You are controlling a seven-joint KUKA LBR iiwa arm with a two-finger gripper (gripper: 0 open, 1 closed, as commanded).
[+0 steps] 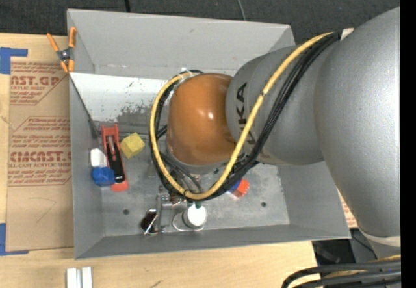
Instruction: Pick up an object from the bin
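As the arm's end point(168, 212), open or closed I cannot tell, is hanging below the orange cover point(198, 117), beside a white round piece point(195, 216) and not over it, it is risking nudging that piece away.

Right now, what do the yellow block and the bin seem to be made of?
The yellow block looks like foam or sponge: matte, soft corners, though this is uncertain. The bin looks like grey sheet metal, matte, with dark scuffs on its sloped wall.

Look just right of fingers point(166, 214): white round thing point(195, 216), disc-like, lying flat. Just left of fingers: small black piece point(149, 222), shape too small for you to tell.
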